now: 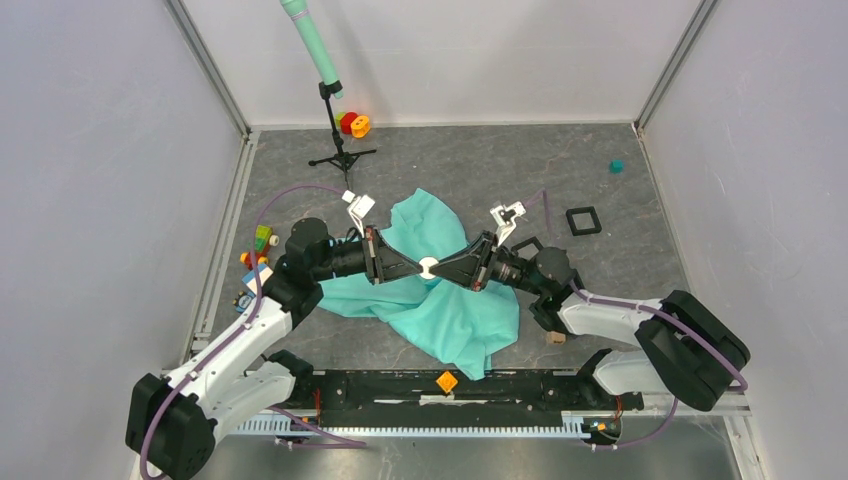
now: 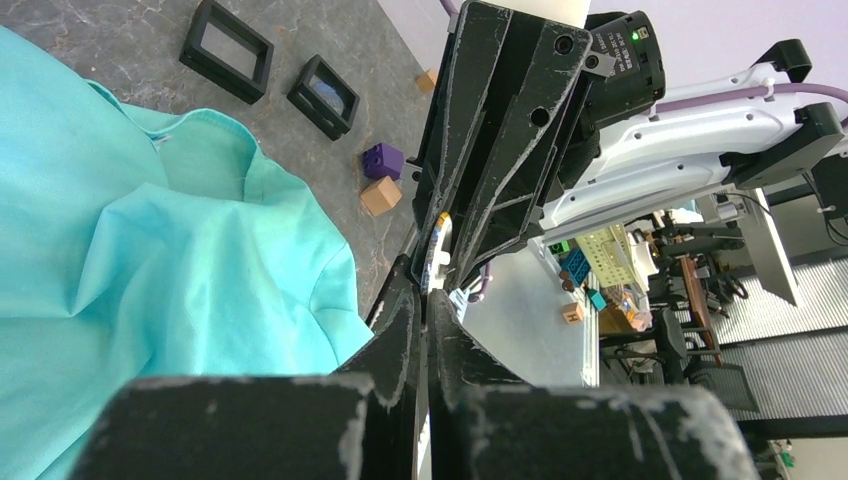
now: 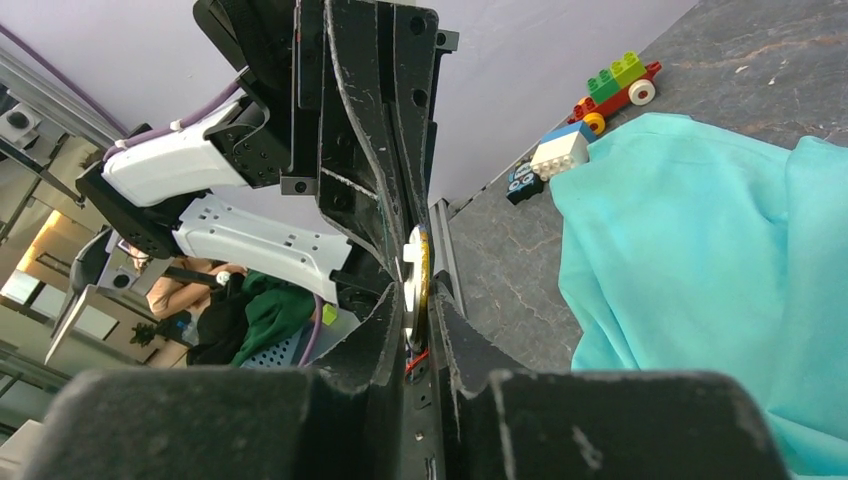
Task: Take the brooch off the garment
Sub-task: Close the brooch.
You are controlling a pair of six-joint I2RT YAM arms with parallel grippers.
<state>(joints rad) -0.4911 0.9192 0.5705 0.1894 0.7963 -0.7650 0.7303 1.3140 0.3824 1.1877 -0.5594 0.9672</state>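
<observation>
The turquoise-green garment (image 1: 440, 300) lies crumpled on the grey table between the two arms and also fills part of the left wrist view (image 2: 150, 260) and the right wrist view (image 3: 720, 230). The brooch (image 1: 427, 266), a small white disc with a gold rim, hangs in the air above the cloth, with no fabric on it. It shows edge-on in both wrist views (image 2: 438, 250) (image 3: 415, 285). My left gripper (image 1: 419, 267) (image 2: 426, 290) is shut on its left side. My right gripper (image 1: 436, 267) (image 3: 413, 300) meets it tip to tip, its pads pressed on both faces of the disc.
A tripod stand (image 1: 335, 130) with a green pole and red and orange rings (image 1: 355, 124) stands at the back. Black square frames (image 1: 583, 220) lie right of the shirt and toy bricks (image 1: 258, 245) left of it. Small wooden and purple cubes (image 2: 381, 180) sit near the right arm.
</observation>
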